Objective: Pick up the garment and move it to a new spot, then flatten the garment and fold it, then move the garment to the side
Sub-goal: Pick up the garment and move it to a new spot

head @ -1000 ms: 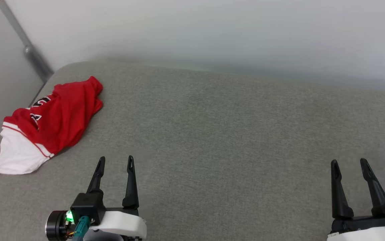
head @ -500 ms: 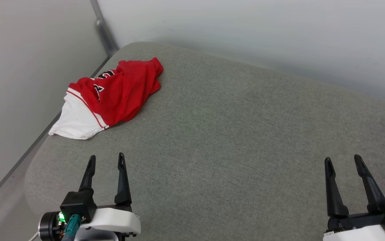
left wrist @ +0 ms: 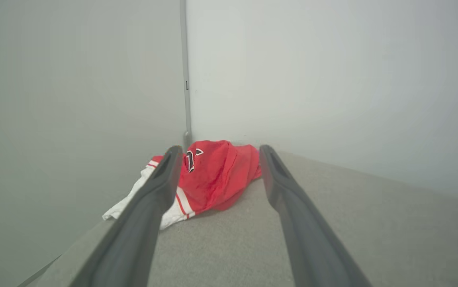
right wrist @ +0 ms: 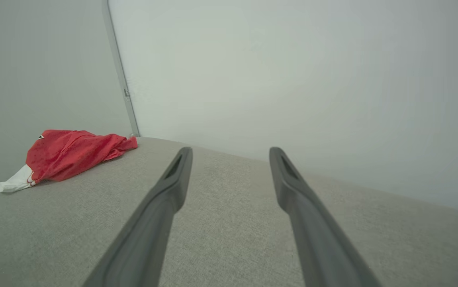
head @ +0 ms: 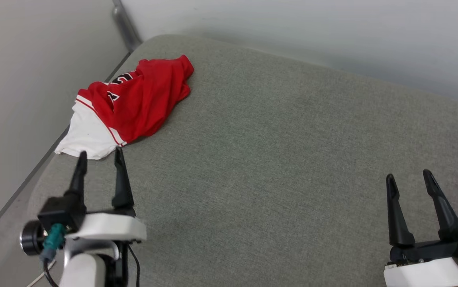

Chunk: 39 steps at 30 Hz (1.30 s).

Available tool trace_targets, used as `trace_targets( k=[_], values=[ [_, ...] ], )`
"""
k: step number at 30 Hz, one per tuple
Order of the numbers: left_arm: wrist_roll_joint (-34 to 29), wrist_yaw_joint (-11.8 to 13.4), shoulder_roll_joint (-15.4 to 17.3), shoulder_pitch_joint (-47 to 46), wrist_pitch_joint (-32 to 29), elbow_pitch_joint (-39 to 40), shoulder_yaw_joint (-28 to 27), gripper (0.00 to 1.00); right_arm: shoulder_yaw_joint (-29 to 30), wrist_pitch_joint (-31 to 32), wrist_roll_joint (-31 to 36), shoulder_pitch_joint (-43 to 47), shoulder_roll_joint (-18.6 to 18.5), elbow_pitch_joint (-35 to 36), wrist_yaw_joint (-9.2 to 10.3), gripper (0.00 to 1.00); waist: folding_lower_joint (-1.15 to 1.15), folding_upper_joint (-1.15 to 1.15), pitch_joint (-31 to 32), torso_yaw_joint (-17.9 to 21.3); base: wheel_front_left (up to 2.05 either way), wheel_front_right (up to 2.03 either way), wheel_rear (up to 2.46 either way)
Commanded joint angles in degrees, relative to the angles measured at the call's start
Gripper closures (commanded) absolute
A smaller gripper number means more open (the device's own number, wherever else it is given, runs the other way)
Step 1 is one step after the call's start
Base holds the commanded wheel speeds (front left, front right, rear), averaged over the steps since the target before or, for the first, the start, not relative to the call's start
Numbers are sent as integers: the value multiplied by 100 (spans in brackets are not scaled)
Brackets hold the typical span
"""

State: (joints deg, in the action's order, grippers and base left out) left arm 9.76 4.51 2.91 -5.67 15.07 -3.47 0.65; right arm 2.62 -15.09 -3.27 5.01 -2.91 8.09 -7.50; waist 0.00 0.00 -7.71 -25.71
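Observation:
The garment (head: 141,99) lies crumpled at the far left corner of the grey padded surface (head: 273,159), red with a white sleeve hanging toward the left edge and black lettering partly showing. It also appears in the left wrist view as the garment (left wrist: 213,175) ahead between the fingers, and in the right wrist view as the garment (right wrist: 69,153) far to the left. My left gripper (head: 99,157) is open, its tips well above the surface and still short of the garment, nothing between them. My right gripper (head: 409,177) stands open and empty at the lower right.
Pale walls enclose the surface on the left and far sides, meeting at a grey corner post (head: 125,24). The surface's left edge (head: 42,175) runs close beside the garment and my left arm.
My left gripper has moved forward and left, toward the garment but still short of it. The camera turned left over the second. The right gripper has moved too.

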Motion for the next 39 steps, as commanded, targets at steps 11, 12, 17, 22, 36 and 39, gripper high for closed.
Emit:
trace_targets(
  k=[11, 12, 17, 22, 36, 39],
  values=[
    [-19, -715, 522, -2491, 16, -422, -1595, 0, 23, -12, 543, -697, 4, 333, 2, 0, 0, 0, -1346, 486, 0, 0, 0],
    [-12, -765, 548, -2660, 15, -439, -1690, 0, 41, -12, 588, -757, 4, 366, 2, 0, 0, 0, -1461, 526, 0, 0, 0],
    [-73, -971, 1083, -3428, 15, -812, -1987, 0, 23, -12, 767, -957, 1, 528, 2, 0, 0, 0, -1919, 705, 0, 0, 0],
    [177, -1149, 1831, -4101, -93, -1797, -1902, 0, 39, -12, 835, -1041, -64, 665, 2, 0, 0, 0, -2203, 832, 0, 0, 0],
    [2202, -1186, 3705, -5165, -2833, -2983, -67, 0, -19, -12, 908, -1287, -264, 1007, 2, 0, 0, 0, -2861, 1126, 0, 0, 0],
    [2609, -1187, 3990, -5266, -3497, -3084, 284, 0, -38, -12, 923, -1347, -291, 1055, 2, 0, 0, 0, -2996, 1190, 0, 0, 0]
  ],
)
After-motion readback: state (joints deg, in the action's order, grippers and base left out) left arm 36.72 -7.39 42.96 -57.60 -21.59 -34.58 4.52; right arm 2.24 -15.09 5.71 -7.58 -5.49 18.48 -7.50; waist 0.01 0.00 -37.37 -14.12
